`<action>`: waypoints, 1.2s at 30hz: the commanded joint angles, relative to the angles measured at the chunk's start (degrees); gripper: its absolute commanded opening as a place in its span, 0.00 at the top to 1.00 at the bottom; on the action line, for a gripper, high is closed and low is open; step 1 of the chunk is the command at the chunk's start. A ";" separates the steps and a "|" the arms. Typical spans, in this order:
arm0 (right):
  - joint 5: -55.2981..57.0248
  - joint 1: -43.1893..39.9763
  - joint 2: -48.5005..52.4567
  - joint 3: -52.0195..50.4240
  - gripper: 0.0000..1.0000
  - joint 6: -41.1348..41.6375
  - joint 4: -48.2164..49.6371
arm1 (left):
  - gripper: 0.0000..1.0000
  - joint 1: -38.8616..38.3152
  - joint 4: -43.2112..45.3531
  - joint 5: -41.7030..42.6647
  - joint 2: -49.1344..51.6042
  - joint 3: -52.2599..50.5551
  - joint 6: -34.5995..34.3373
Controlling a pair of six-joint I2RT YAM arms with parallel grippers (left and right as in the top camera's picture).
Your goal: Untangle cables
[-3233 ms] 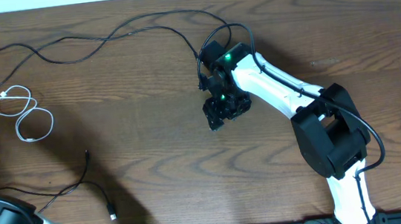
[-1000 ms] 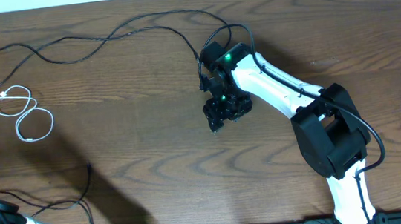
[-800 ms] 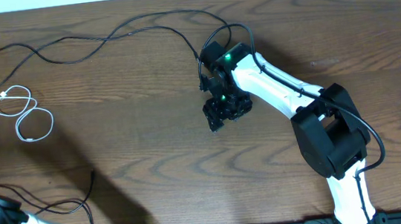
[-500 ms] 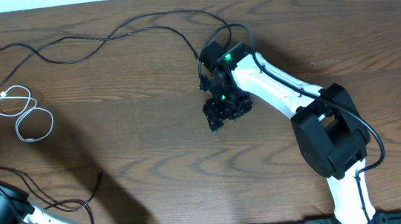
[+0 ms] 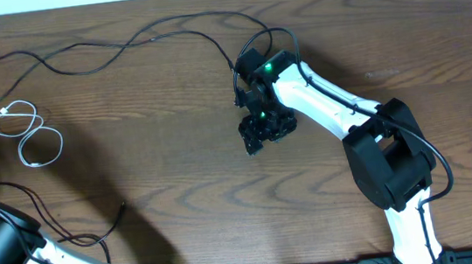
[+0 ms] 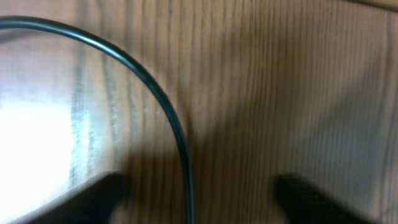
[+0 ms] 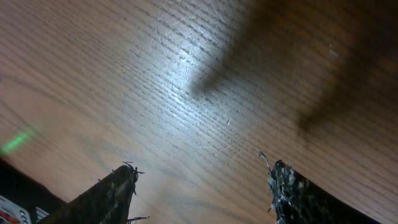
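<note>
Centrally, right arm (image 5: 321,105) bent; right jaws apart, empty; left jaws apart astride black cable (image 6: 177,130).

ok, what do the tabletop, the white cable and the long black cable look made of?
Tabletop: dark brown wood or wood-look laminate, clear grain lines, semi-gloss with glare patches.
White cable: probably a smooth plastic jacket, lying in soft loops.
Long black cable: thin rubber or plastic jacket, limp curves; which one, cannot tell.
</note>
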 commanded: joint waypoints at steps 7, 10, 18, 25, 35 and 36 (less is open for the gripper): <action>-0.15 0.24 -0.44 -0.22 0.33 0.50 0.17 | 0.05 0.22 -14.82 -0.81 -13.77 0.61 3.30; -0.13 0.22 -0.44 -0.22 0.30 0.50 0.57 | 0.05 0.33 -25.35 -2.34 -15.02 0.59 3.41; -0.13 0.22 -0.44 -0.20 0.30 0.48 2.75 | 0.05 0.33 -41.22 -2.19 -14.99 -6.86 2.93; -0.15 0.22 -0.44 -0.22 0.29 -1.03 2.54 | 0.05 0.33 -44.83 6.01 -17.70 -10.29 8.72; -0.15 0.22 -0.44 -0.22 0.29 -1.01 2.75 | 0.04 0.26 -32.00 7.80 -38.53 -34.27 9.38; -0.15 0.22 -0.44 -0.22 0.29 -1.01 2.75 | 0.04 0.26 -29.70 7.80 -40.24 -37.20 9.38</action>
